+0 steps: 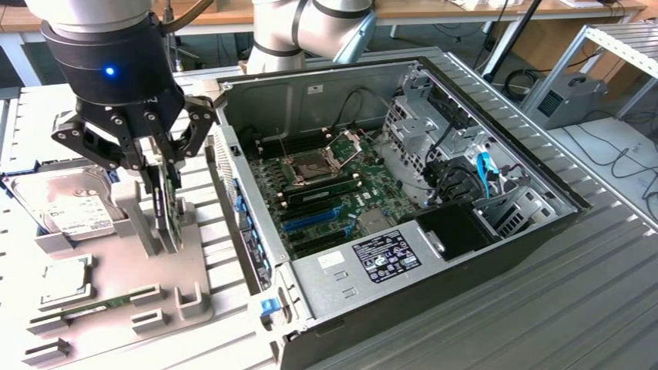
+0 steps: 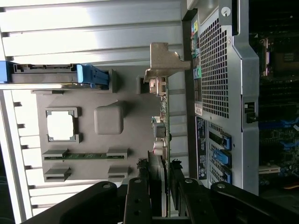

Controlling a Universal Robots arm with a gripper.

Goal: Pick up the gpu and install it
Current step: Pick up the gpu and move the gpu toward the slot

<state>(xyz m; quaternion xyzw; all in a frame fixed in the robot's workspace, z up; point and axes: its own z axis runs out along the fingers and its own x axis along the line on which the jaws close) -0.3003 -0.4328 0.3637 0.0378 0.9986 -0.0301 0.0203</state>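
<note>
Over the grey parts tray (image 1: 200,274), your gripper (image 1: 159,193) straddles the upright gpu (image 1: 165,222). Its fingers (image 2: 138,200) are clamped on the gpu.

The gpu (image 1: 162,206), a thin dark card with a grey metal end bracket, stands on edge, upright, slotted into a grey holder (image 1: 119,266).

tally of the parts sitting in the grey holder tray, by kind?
hard drive: 1
CPU: 1
memory stick: 1
gpu: 1
Total: 4
</note>
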